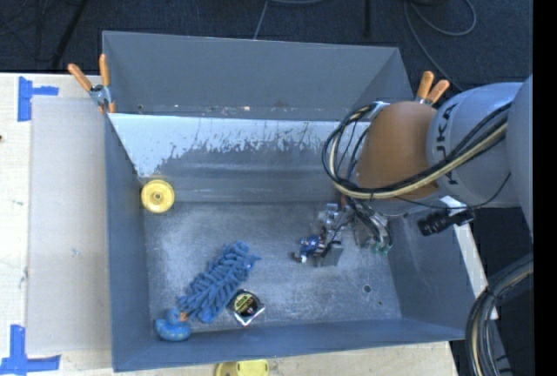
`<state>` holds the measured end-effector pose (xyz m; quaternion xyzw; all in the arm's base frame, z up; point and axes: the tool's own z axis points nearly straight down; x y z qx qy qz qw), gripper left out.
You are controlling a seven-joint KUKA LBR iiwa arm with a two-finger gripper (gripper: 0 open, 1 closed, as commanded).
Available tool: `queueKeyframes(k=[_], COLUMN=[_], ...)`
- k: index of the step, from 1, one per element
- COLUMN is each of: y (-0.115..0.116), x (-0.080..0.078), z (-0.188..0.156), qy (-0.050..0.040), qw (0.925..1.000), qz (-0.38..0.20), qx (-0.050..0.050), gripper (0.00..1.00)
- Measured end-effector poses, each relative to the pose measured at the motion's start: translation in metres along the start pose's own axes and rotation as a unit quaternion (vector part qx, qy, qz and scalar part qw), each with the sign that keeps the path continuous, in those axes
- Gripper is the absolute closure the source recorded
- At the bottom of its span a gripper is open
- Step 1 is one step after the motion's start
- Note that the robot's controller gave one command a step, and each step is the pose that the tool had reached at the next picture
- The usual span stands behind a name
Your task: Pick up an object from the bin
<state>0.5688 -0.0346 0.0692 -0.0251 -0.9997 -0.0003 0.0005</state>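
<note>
Blue object point(305, 249) beside end effector point(330, 244)

I read the bin point(261, 96) as matt grey metal, its floor rough with pale scuffs and its far wall scratched. The yellow disc point(157, 197) at the left looks like smooth plastic. Lower left, the blue mop-like piece point(218, 281) is nubbly cloth, and the small black square point(245, 306) beside it carries a glossy label. The orange wrist cover point(396, 148) at the right is smooth, with a dull sheen.
</note>
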Motion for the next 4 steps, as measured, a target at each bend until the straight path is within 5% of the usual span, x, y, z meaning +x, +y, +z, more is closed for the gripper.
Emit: queueKeyframes(k=[2, 3, 4], y=[0.0, 0.025, 0.004], x=[0.003, -0.009, -0.013], z=[-0.004, -0.037, -0.166], qy=[0.0022, -0.0046, -0.0015], qw=[1.0, 0.9976, 0.9998], qz=[0.0, -0.069, -0.021], qx=[0.0, 0.001, 0.0], gripper=[1.0, 1.0, 1.0])
